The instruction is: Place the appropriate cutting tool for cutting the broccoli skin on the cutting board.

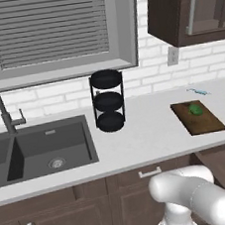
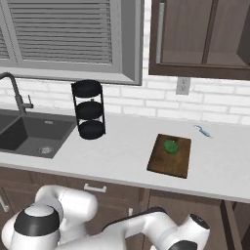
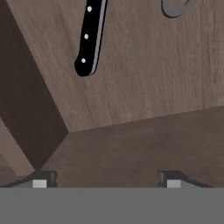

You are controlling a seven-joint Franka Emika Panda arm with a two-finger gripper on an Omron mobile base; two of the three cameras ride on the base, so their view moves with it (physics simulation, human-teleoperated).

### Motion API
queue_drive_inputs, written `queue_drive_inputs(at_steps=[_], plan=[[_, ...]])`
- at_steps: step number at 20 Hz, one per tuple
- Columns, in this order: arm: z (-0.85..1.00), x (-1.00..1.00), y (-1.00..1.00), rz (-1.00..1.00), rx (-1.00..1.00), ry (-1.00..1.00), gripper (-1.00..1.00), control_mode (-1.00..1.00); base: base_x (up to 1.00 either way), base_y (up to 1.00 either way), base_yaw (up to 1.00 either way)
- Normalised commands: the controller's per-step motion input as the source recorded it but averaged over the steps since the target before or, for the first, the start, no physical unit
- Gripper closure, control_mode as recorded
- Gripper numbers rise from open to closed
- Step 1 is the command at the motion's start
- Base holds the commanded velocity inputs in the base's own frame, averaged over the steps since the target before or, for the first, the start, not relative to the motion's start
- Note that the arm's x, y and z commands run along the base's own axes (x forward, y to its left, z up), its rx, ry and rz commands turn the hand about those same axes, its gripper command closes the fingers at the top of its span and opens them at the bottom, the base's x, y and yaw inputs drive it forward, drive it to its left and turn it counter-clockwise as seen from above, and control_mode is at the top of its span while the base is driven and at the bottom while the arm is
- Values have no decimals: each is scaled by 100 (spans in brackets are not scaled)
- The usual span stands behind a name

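In the left base view the broccoli (image 1: 195,109) sits on the cutting board (image 1: 205,123) at right of centre, likewise in the right base view, while in the hand view a black riveted knife handle (image 3: 89,37) lies steeply upright at upper left, above the spread, empty gripper (image 3: 106,178).

White worktop (image 1: 151,129), dark sink (image 1: 44,150) at its left end, black three-tier rack (image 1: 108,100) by the back wall, cutting board (image 1: 197,117) near the right end, broccoli (image 1: 195,109) on it, small blue tool (image 1: 199,91) behind the board.
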Motion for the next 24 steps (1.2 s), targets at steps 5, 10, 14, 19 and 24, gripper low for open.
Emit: queue_drive_inputs(at_steps=[5,10,14,19,24], plan=[[16,12,0,0,10,0,-100,-100,0,0,0],[17,29,2,0,8,0,-100,-100,0,0,0],[0,46,2,0,2,0,-100,-100,0,0,0],[-9,51,0,0,0,0,-100,-100,0,0,0],[-39,25,0,0,0,-2,-100,-100,0,0,0]])
